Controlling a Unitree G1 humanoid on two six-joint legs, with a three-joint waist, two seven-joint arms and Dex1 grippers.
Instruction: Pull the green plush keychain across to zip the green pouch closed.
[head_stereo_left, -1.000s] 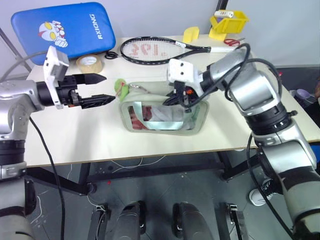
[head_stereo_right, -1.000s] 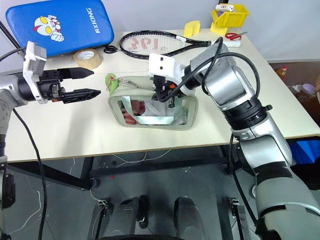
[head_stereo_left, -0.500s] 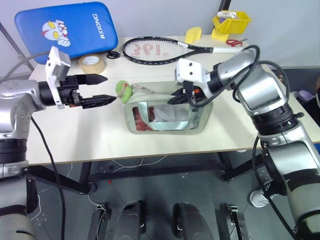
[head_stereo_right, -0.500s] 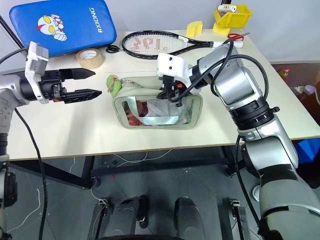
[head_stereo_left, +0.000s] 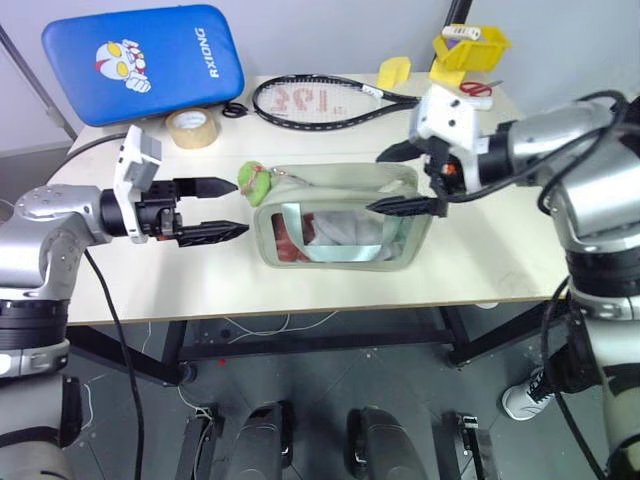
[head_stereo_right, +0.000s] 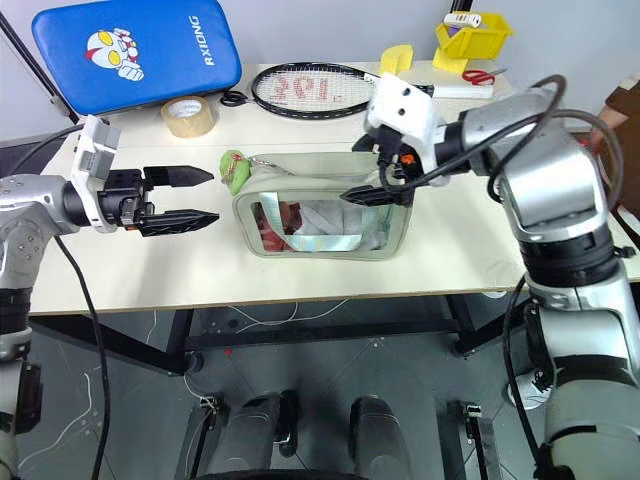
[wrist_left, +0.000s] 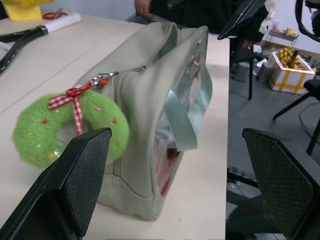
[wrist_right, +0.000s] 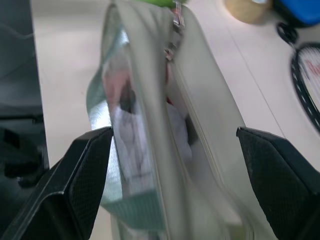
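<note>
Left eye view: the pale sage-green soft pouch with a clear plastic window (head_stereo_left: 342, 218) stands upright near the middle of the cream tabletop (head_stereo_left: 200, 280), red and white contents showing through the window. The small round bright-green fuzzy plush keychain (head_stereo_left: 252, 181) hangs at the pouch's top corner on the robot's left, tied with a red-checked ribbon. In the right wrist view the zipper seam along the pouch's top gapes, so the pouch looks unzipped along most of its length and the pull sits at the starting end.

The left end effector (head_stereo_left: 221, 209) hovers just beside the keychain with its two black fingers spread wide, holding nothing; in the left wrist view the plush sits just by one finger. The right end effector (head_stereo_left: 404, 178) is at the opposite end of the pouch, fingers parted, gripping nothing.

By my reading, none of the zipping is done: the keychain has yet to be grasped and drawn across the whole top.
</note>
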